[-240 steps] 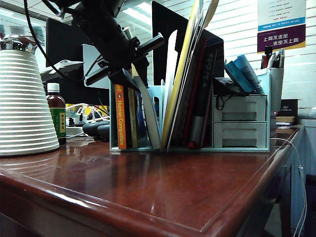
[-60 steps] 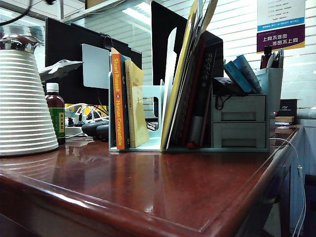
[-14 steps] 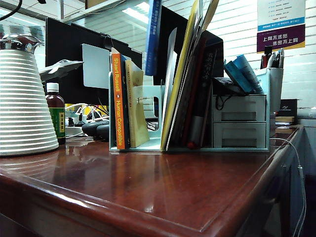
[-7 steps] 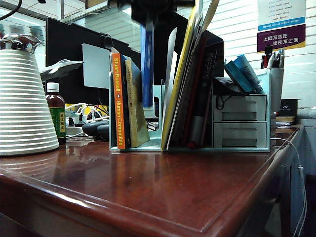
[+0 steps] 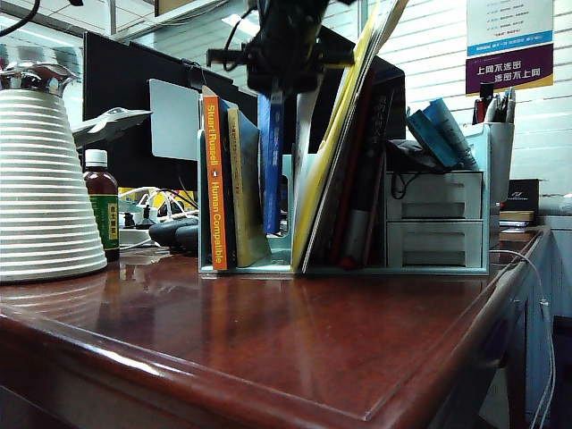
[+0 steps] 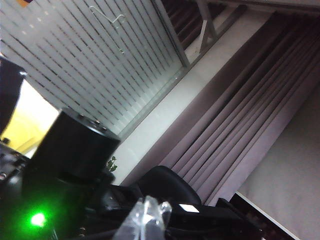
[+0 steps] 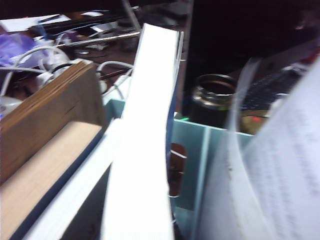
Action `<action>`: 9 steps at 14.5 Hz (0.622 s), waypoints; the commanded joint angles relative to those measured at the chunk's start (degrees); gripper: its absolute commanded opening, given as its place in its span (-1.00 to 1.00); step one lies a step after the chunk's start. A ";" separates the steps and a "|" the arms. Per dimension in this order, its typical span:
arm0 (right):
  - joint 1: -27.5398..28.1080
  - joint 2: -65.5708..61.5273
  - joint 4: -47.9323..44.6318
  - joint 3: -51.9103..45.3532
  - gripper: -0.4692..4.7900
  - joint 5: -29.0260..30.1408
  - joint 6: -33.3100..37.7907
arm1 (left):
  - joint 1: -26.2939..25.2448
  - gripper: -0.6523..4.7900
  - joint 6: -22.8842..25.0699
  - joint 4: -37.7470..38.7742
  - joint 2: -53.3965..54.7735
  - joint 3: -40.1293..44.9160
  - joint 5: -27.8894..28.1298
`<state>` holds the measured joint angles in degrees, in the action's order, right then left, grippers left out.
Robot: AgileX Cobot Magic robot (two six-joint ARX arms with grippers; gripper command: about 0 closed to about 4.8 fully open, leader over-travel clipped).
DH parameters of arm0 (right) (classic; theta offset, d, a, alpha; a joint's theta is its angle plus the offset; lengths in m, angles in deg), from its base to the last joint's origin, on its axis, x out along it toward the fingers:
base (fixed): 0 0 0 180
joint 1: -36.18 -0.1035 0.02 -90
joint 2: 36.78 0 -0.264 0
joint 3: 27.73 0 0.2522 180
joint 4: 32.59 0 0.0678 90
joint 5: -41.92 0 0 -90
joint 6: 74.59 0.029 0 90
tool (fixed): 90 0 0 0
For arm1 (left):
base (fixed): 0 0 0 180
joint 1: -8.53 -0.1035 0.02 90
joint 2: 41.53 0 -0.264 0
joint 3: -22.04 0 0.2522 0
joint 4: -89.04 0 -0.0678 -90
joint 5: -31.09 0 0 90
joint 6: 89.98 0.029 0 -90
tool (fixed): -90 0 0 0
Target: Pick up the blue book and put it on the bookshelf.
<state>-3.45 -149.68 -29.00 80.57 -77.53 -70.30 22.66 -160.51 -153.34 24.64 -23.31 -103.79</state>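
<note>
A thick bright-blue paperback book (image 5: pixel 272 161) with white lettering on its spine stands upright inside the small pale mint-green desktop bookshelf (image 5: pixel 436 234) on a glossy dark-red wooden desk (image 5: pixel 295 340), its lower end down in the open slot between the yellow-covered book (image 5: pixel 243 183) that leans beside the orange-spined "Human Compatible" volume (image 5: pixel 214 183) and a tall pale divider (image 5: pixel 307 116) – beyond which a bundle of yellow and dark folders (image 5: pixel 353 152) tilts to the right. The black right gripper (image 5: pixel 279 76) reaches down from above and pinches the top of the blue book, its dark wrist body filling the space over the rack in the exterior view. From the right wrist camera, the book's white page edges (image 7: pixel 145 130) run down into the mint rack, with a brown-edged book (image 7: pixel 47 115) close alongside and a blurred pale sheet (image 7: pixel 280 165) on the other side. The left gripper is in neither the exterior nor its own wrist view – that camera looks up at frosted striped window panels (image 6: pixel 100 65) and long grey curtains (image 6: pixel 250 125) – though its jaws are nearly closed. A white ribbed conical vessel (image 5: pixel 45 183) and a small dark bottle with a white cap (image 5: pixel 101 204) sit at the desk's left
</note>
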 commanded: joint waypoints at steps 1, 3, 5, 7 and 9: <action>0.85 -0.87 -4.48 0.70 -0.84 2.58 0.66 | -0.11 -0.78 0.00 -1.09 -0.17 -0.20 -0.22; 0.66 -1.25 -5.16 0.74 0.60 5.14 0.37 | -0.11 -0.78 -0.02 -1.14 -0.17 -0.20 -0.17; 0.44 2.08 -4.94 0.79 0.60 5.14 -2.32 | -0.11 -0.78 -0.02 -1.14 -0.17 -0.20 -0.13; 0.44 6.56 -5.18 0.79 0.60 5.16 -3.41 | -0.11 -0.78 0.02 -1.07 -0.17 -0.20 -0.11; 0.48 13.55 -8.57 0.79 0.41 5.18 -7.98 | -0.11 -0.78 0.04 -1.11 -0.20 -0.22 1.42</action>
<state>-2.93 -138.38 -34.92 80.98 -72.33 -76.04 22.66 -160.51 -153.32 24.64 -23.33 -103.23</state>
